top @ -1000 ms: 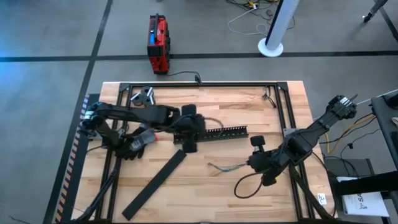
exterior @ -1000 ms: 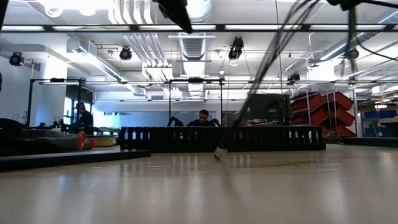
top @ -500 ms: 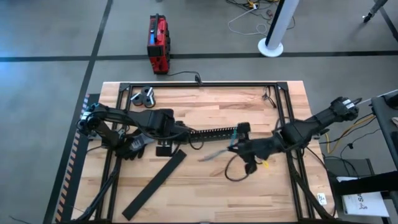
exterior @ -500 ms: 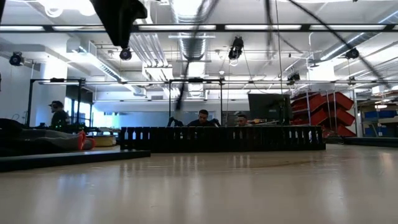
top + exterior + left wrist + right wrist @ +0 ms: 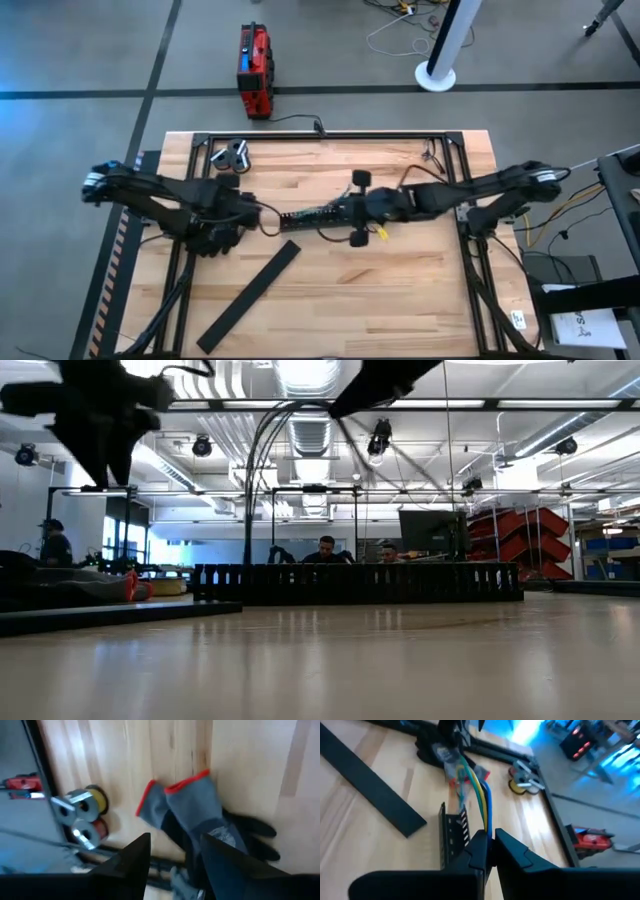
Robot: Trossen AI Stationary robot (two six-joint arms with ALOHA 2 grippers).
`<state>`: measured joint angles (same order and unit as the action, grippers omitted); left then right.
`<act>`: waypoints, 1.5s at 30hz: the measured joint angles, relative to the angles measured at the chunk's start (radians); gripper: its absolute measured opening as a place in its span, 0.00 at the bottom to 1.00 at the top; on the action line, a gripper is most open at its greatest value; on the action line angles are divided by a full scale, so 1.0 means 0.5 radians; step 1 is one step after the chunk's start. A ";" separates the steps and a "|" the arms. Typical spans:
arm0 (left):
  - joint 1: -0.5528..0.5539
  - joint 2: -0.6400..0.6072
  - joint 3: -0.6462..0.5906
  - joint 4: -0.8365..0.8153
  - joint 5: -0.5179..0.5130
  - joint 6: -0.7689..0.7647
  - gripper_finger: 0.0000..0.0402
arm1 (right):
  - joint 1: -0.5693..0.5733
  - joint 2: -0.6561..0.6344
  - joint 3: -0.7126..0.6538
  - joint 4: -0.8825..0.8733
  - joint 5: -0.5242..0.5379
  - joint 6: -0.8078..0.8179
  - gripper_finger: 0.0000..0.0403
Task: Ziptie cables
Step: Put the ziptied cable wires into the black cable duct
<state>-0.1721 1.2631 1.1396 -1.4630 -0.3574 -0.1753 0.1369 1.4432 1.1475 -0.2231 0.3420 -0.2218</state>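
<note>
The cables [image 5: 482, 805], thin blue, green and yellow wires, stick out ahead of my right gripper [image 5: 490, 845], which is shut on them above the black toothed duct [image 5: 454, 832]. In the high view this gripper [image 5: 345, 212] hovers over the duct [image 5: 305, 214] at mid table. The cables' frayed free ends [image 5: 456, 770] point toward my left gripper [image 5: 243, 210]. That gripper [image 5: 175, 865] stands open over the grey gloves [image 5: 200, 817]. Whether it touches the cable ends, I cannot tell. My right gripper pinches the bundle of wires [image 5: 486, 827] between its two fingers, some way back from their free ends. The fingers reach level from the table's right side, in line with the wires. The wires are lifted clear, arching out over the duct.
The duct's flat black lid [image 5: 250, 295] lies slanted near the front left. Grey gloves with red cuffs [image 5: 215, 236] lie under my left arm. Wire spools [image 5: 230, 155] sit at the far left, and a red box [image 5: 253, 70] stands on the floor beyond the table.
My right gripper has carried the cables from the near right of the table toward its left and far side, up over the duct. Their ends have lifted off the wood. My left gripper has drawn back toward the table's left edge.
</note>
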 joint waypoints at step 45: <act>0.017 -0.819 -0.797 1.128 -0.054 0.407 0.43 | -0.144 0.640 0.825 -1.762 -0.162 0.866 0.02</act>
<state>-0.1638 0.8537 0.7410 -0.8991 -0.3843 0.0280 0.0647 1.7631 1.5599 -1.1042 0.2612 0.2112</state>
